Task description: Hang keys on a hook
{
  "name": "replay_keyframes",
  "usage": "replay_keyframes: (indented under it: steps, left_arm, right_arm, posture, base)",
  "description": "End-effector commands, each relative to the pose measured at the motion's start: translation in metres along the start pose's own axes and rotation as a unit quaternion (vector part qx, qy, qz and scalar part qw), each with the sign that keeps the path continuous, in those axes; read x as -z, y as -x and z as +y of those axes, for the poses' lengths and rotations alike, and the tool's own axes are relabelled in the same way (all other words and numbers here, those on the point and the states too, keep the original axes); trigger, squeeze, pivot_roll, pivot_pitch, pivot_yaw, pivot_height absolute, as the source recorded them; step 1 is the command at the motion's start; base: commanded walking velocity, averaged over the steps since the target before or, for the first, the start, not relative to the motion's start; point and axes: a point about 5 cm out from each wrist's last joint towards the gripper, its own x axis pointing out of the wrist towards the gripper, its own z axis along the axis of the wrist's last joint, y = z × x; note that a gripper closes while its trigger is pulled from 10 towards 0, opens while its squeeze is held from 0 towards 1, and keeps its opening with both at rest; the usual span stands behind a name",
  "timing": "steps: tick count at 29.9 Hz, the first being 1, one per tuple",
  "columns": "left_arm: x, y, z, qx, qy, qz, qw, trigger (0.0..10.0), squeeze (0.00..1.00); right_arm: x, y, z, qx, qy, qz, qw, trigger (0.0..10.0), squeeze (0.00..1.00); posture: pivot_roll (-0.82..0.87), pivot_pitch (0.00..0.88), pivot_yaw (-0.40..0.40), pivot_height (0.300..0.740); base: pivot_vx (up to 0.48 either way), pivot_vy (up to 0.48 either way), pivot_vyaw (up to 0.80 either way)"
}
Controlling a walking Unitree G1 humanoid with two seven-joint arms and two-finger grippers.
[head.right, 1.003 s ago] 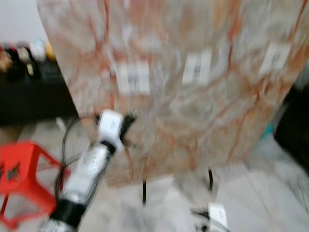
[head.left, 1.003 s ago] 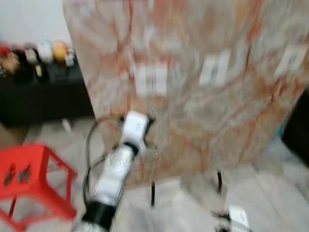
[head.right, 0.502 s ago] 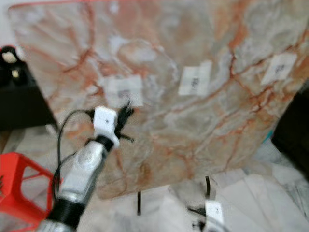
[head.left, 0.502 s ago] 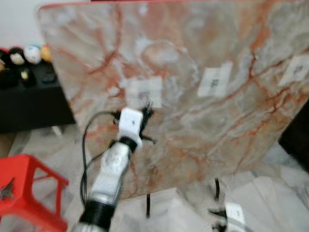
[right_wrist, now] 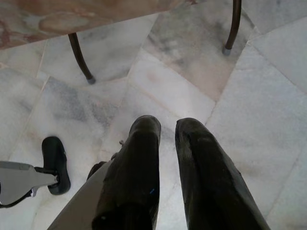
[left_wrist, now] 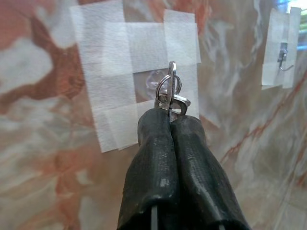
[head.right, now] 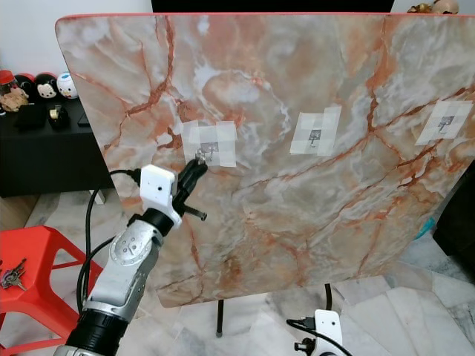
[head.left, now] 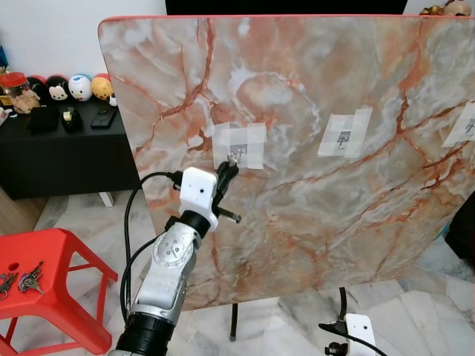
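Beside marble board (head.left: 312, 148), red stool (head.left: 52, 278)

White wall (head.left: 59, 30); black sideboard (head.left: 67, 159); red stool (head.left: 52, 278); marble floor (right_wrist: 182, 81).

At centre frame, our left gripper (left_wrist: 169, 115) presses its closed fingers (left_wrist: 153, 143) on the keys (left_wrist: 169, 91), right at the taped hook (head.left: 236, 154) on the upright marble panel (head.left: 312, 193); nothing stands between. The panel's face around the tape is bare, with a second taped hook (head.left: 344, 137) well apart toward the right. At lower left a red stool (head.left: 52, 256) stands clear of the arm. Below, open floor (right_wrist: 182, 81) lies between the panel's two black legs (right_wrist: 79, 57), with our right gripper (right_wrist: 165, 132) low over it.
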Motion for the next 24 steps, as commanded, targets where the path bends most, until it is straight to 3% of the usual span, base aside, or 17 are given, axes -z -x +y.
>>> replay_keyframes:
  steps: [1, 16, 24]
  left_arm:
    - [-0.007, -0.002, -0.004, 0.018, 0.0, -0.015, 1.0, 10.0, 0.0]
    - [-0.014, -0.005, -0.014, 0.061, 0.011, -0.028, 0.998, 10.0, 0.0]
    - [-0.006, -0.002, -0.019, 0.088, 0.004, 0.001, 0.996, 10.0, 0.0]
  right_arm:
    - [0.0, 0.0, -0.003, 0.003, 0.001, 0.002, 1.0, 10.0, 0.0]
    - [-0.002, 0.0, -0.003, 0.005, -0.004, -0.007, 1.0, 10.0, 0.0]
    - [-0.001, 0.0, -0.003, 0.005, -0.001, -0.004, 1.0, 10.0, 0.0]
  posture:
    - [0.04, 0.0, -0.072, 0.74]
    - [0.04, 0.0, -0.071, 0.74]
    - [0.04, 0.0, -0.07, 0.74]
  base:
    - [0.0, 0.0, 0.0]
    - [0.0, 0.0, 0.0]
    - [0.0, 0.0, 0.0]
